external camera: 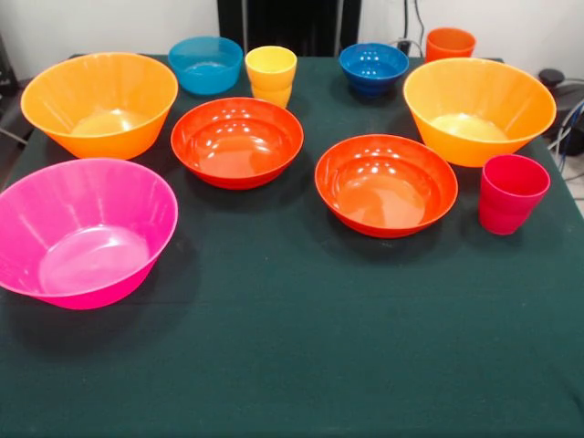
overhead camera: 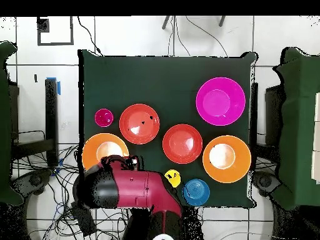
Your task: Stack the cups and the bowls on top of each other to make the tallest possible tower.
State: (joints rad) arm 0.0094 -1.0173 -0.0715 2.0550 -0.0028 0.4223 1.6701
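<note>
Where the bowls and cups stand: all upright and open side up, each apart from its neighbours on the dark green cloth-covered surface [external camera: 292, 365].
Large translucent pink plastic bowl [external camera: 82, 233]: at the surface's left edge in the front view, nearest of all to the camera-side edge.
Large orange-yellow plastic bowls: one [external camera: 99, 102] near the robot-side left corner, just behind the pink bowl; the other [external camera: 479, 109] near the robot-side right corner.
Medium shallow red-orange glossy bowls: one [external camera: 237, 141] and the other [external camera: 386, 184] side by side in the middle, between the two orange-yellow bowls.
Small light blue plastic bowl [external camera: 205, 64]: by the robot-side edge, just beside the yellow cup.
Small yellow plastic cup [external camera: 270, 76]: by the robot-side edge, just behind the first red-orange bowl.
Small dark blue plastic bowl [external camera: 373, 68]: by the robot-side edge, right of the yellow cup.
Small orange plastic cup [external camera: 450, 43]: at the robot-side edge, behind the right orange-yellow bowl.
Small red-pink plastic cup [external camera: 512, 193]: near the right edge, just beside the second red-orange bowl.
Red and black arm [overhead camera: 134, 190]: in the overhead view, folded over the robot-side edge, covering the dark blue bowl and orange cup.
Gripper: cannot be made out apart from the arm; whether it is apart or together I cannot tell.
</note>
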